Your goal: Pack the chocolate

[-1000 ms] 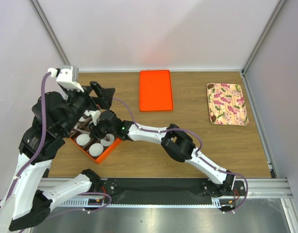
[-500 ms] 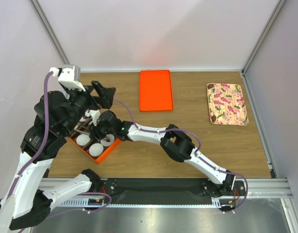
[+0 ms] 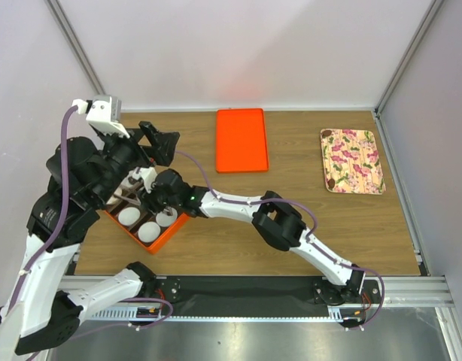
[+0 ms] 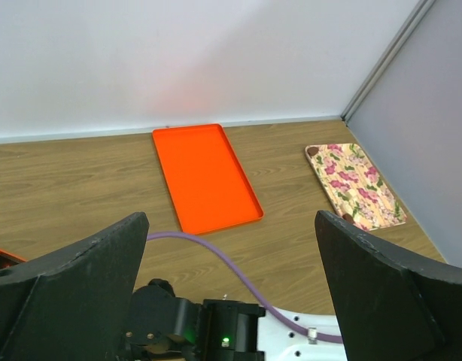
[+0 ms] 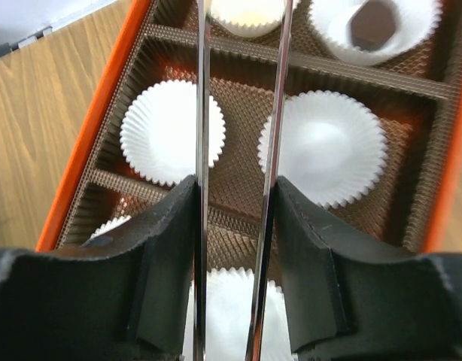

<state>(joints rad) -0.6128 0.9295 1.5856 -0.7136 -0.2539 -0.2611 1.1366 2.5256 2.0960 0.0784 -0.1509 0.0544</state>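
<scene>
An orange box [image 3: 171, 226] with brown dividers [image 5: 238, 169] holds white paper cups [image 5: 171, 131]. One far cup holds a dark chocolate [image 5: 374, 22] and the cup beside it holds a pale chocolate [image 5: 246, 9]. The two cups in the middle row are empty. My right gripper [image 5: 237, 195] is shut on thin metal tongs [image 5: 203, 113] right above the box; it also shows in the top view [image 3: 154, 197]. The tong tips are out of view. My left gripper [image 4: 231, 226] is wide open and empty, held in the air above the right wrist [image 3: 157, 143].
A flat orange lid [image 3: 241, 140] lies at the back centre. A floral plate [image 3: 352, 160] at the back right holds small dark lumps [image 4: 312, 150]. The right arm stretches across the table from the near right.
The left arm has stayed almost still. The right gripper stays over the box with the tongs.
</scene>
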